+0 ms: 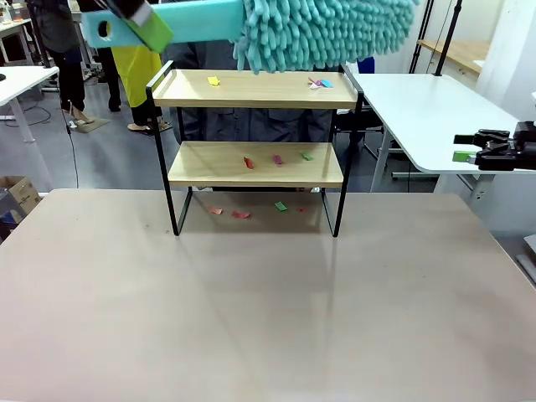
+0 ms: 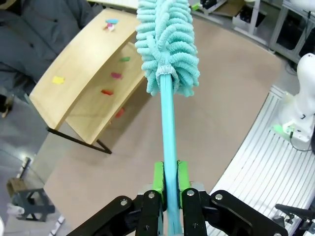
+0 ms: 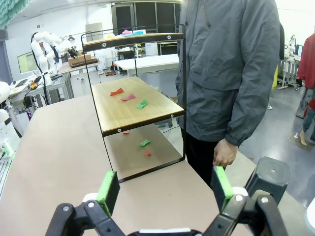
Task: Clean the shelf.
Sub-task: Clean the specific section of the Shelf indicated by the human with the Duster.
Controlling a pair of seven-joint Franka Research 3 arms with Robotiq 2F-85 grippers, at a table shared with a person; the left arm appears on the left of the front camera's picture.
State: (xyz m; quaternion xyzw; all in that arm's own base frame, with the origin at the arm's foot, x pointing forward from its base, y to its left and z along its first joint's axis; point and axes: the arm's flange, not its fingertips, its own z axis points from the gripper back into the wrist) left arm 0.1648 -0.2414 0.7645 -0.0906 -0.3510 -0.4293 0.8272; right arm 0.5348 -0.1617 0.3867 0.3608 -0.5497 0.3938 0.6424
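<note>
Nearest, at the left gripper (image 2: pixel 170 177): jaws pinched together on the thin teal handle of a duster (image 2: pixel 170 54), a green pad on either side of it. Held high, with the fluffy head (image 1: pixel 327 33) in the air on the near side of the shelf, clear of the top board.

Out at the table's right side, the right gripper (image 3: pixel 165 189): jaws spread wide, nothing between them, well apart from the shelf.

Next, a bare stretch of beige table (image 1: pixel 251 318).

Toward its far edge, in the middle, the shelf (image 1: pixel 251 88), upright on thin black legs.
- On the top board, a yellow scrap (image 1: pixel 213 81) near the left and pink and blue scraps (image 1: pixel 320 83) near the right.
- On the lower board, red, pink and green scraps (image 1: pixel 276 159) in a row.
- Under it, on the table, more scraps (image 1: pixel 241 214), red and green.

Just behind the shelf, a person (image 3: pixel 231 73) in a grey jacket, one hand (image 3: pixel 225 156) hanging down by the table's far edge.

Farther back, white tables (image 1: pixel 427 109) and other people standing.
</note>
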